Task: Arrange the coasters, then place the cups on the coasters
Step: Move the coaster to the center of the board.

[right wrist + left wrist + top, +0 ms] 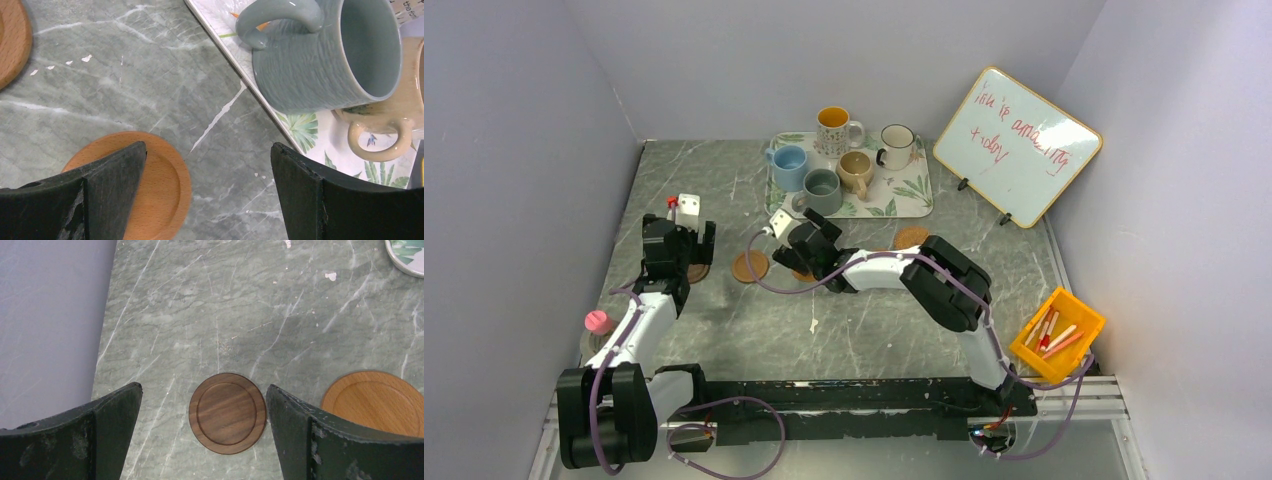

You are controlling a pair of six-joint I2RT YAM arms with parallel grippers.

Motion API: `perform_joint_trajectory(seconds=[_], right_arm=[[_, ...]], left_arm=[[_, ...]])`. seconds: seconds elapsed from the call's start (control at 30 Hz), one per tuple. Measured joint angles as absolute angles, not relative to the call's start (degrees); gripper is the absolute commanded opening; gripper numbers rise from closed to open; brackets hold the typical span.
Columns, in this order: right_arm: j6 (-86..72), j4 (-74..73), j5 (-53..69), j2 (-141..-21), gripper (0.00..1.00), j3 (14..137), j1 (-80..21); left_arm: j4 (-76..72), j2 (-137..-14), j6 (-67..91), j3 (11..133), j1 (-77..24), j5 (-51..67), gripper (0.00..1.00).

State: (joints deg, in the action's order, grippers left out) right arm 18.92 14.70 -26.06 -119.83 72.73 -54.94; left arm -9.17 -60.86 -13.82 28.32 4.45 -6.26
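Over the grey marbled tabletop (724,190), left gripper (203,388) released, jaws wide apart, nothing grasped. Between its black fingers (107,425), flat on the tabletop and clear of both: a dark brown smooth round wooden coaster (227,413). Just to the right, apart from it, a lighter orange-brown round wooden coaster (377,402), partly hidden behind one finger. Right gripper (208,146) released as well, jaws spread, empty, near the front-left corner of the white leaf-print tray (300,130). Partly covered by one of its fingers, another orange-brown wooden coaster (160,185); contact impossible to tell. One more tan round coaster (911,237) flat on the tabletop, just in front of the tray. All five handled cups upright on the tray, none on a coaster: light blue mug (789,166), grey-green ribbed mug (822,190), tan mug (856,172), white mug with dark rim (896,146), patterned white mug with orange inside (834,128) at the back. By the right wall, a tilted whiteboard with red writing (1017,145); nearer, a yellow bin (1079,310) with markers.
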Motion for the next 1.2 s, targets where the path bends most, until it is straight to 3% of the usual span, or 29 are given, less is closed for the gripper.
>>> perform_joint_trajectory(seconds=[1.2], right_arm=[[19.18, -0.51, -12.47, -110.76, 1.0, 73.45, -54.19]], left_arm=[[-8.67, -58.43, -14.28, 28.32, 4.45, 0.95, 1.0]])
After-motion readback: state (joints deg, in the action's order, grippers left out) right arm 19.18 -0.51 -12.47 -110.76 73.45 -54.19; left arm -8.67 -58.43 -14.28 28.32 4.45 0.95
